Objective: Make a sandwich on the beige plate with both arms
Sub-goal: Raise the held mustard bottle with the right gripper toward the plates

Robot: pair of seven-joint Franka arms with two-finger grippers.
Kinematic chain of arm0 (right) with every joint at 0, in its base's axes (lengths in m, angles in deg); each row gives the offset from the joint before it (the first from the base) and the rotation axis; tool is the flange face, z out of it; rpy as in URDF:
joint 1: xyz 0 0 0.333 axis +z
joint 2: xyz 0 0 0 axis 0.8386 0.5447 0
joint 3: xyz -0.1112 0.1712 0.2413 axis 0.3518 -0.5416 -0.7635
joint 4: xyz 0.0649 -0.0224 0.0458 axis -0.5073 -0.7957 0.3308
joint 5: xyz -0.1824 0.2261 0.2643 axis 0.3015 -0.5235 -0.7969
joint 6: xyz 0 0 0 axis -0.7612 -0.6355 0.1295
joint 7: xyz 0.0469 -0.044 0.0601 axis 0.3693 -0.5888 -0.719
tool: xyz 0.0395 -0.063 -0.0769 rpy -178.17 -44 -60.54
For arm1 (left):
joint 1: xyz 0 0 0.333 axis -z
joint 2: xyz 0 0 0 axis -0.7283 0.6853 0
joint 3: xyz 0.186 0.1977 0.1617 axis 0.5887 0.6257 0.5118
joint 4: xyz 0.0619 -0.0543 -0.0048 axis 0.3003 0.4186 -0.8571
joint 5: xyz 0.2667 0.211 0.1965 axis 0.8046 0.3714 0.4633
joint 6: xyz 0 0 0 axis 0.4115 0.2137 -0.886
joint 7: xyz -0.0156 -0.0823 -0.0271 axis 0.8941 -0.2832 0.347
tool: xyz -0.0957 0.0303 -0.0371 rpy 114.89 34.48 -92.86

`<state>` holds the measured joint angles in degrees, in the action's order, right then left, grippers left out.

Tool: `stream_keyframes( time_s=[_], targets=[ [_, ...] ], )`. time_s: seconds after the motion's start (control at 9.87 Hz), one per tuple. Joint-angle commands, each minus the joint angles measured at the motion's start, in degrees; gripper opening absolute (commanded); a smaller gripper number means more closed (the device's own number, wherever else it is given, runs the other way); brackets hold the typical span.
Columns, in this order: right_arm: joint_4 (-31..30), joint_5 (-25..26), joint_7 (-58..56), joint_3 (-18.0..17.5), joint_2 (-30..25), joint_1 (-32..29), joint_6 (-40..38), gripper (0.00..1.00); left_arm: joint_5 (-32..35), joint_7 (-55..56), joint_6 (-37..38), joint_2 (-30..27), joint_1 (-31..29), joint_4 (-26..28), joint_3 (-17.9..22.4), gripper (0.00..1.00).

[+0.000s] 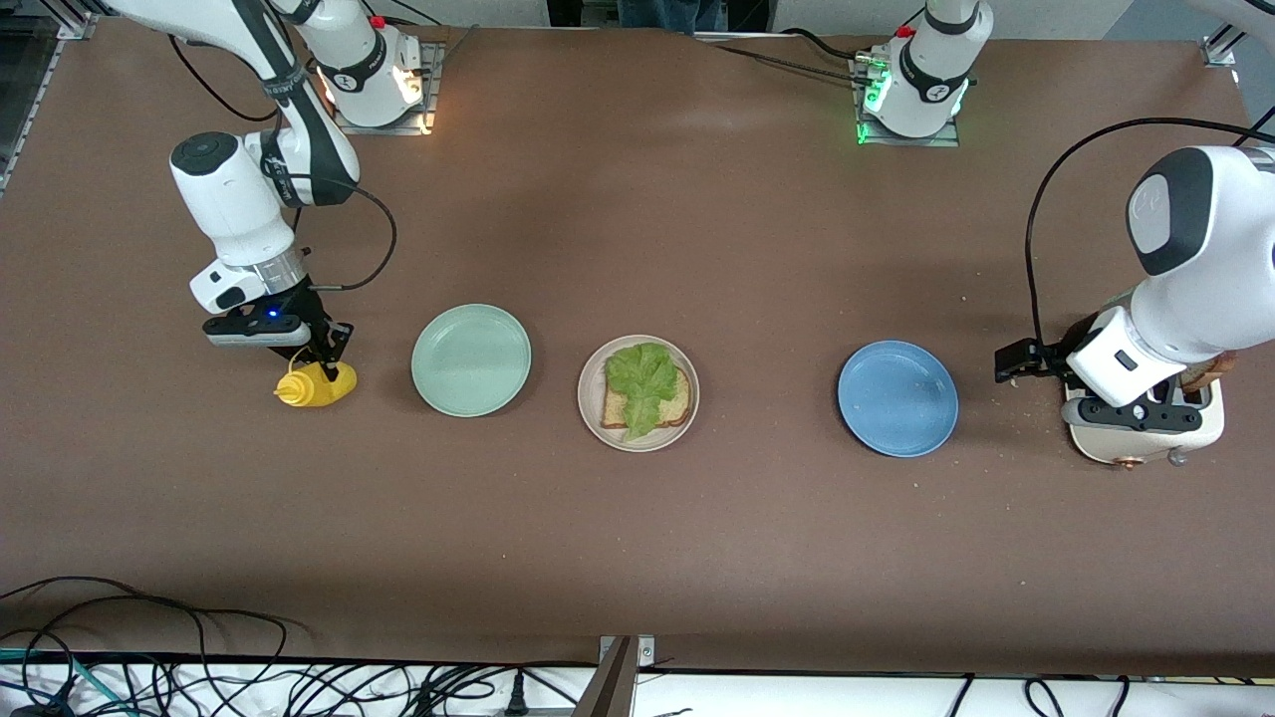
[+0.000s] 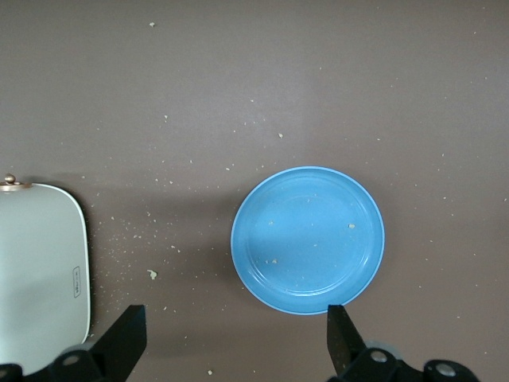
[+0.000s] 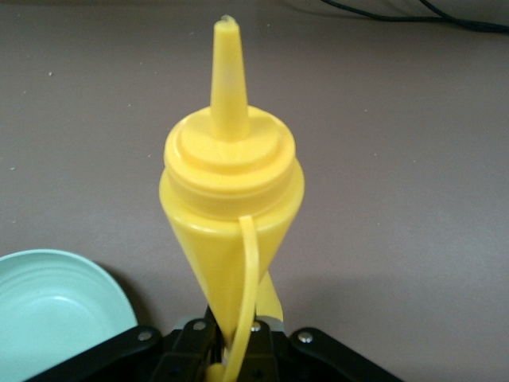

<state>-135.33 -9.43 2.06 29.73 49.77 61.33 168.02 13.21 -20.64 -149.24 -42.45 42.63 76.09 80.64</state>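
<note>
- The beige plate [image 1: 638, 392] sits about midway along the table, between the mint green plate [image 1: 471, 359] and the blue plate [image 1: 897, 398].
- On it lies one bread slice [image 1: 645, 404] with a lettuce leaf [image 1: 640, 382] spread on top; no second slice covers the leaf, so the sandwich is about half built.
- The right gripper [image 1: 331, 357] is toward the right arm's end of the table, beside the mint green plate, clenched on a yellow squeeze bottle [image 3: 231, 215]. The bottle lies tipped in the front view, nozzle pointing away from the plates, held above the tabletop; how far above is hard to say.
- The left gripper [image 2: 236, 338] hovers at the left arm's end of the table, near the edge, with its fingers spread wide and nothing between them. It hangs over the gap between the blue plate and a pale toaster [image 1: 1144, 426].
- Something brown, probably a bread slice, pokes out at the toaster beside the left arm, but the arm hides most of it.
- Left to do, judging from this: any sauce from the bottle, then the top slice placed over the lettuce.
</note>
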Motion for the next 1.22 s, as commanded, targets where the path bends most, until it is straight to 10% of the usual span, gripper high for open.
stream_keyframes(
  time_s=[0.0, 1.11],
  targets=[
    [2.4, -0.4, -0.8, -1.8, -4.7, 0.1, -11.4, 0.00, 2.0, 1.0, 0.3, -0.2, 0.2, 0.0, -0.2, 1.00],
    [23.0, 5.4, -0.5, -10.7, -1.4, 4.7, -54.6, 0.00, 2.0, 1.0, 0.2, 0.2, 0.1, 0.0, -0.2, 1.00]
  ],
)
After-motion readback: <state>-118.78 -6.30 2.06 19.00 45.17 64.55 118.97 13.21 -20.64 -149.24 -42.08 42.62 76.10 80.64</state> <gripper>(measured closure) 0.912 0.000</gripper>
